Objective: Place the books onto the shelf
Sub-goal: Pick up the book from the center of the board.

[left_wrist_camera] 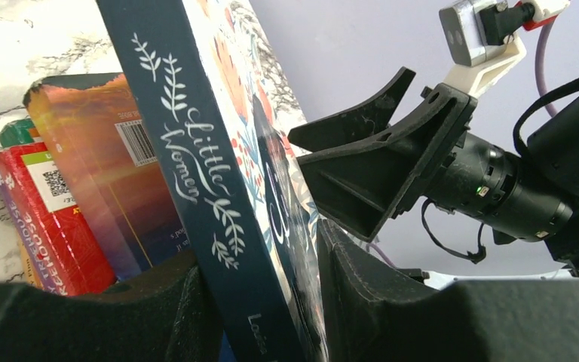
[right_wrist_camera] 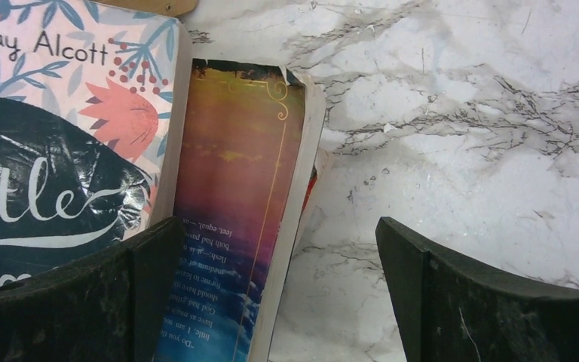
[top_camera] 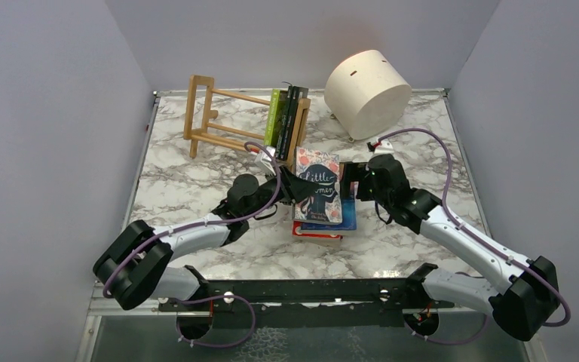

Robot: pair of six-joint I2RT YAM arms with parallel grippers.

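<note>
- Centre frame: left gripper (top_camera: 292, 188) clenched on the left edge of the Little Women book (top_camera: 318, 185) (it tops the book stack (top_camera: 326, 228)).
- Right gripper (top_camera: 350, 181), released and spread wide, at the stack's right side.

The light-wood slatted shelf (top_camera: 215, 115) stands far back, with lime-green, dark-green and black books (top_camera: 286, 113) leaning upright at its right end. My left hand (left_wrist_camera: 265, 260) clasps the floral navy "Little Women" book (top_camera: 318, 185) atop a flat stack of blue and red books (top_camera: 337, 223).
</note>
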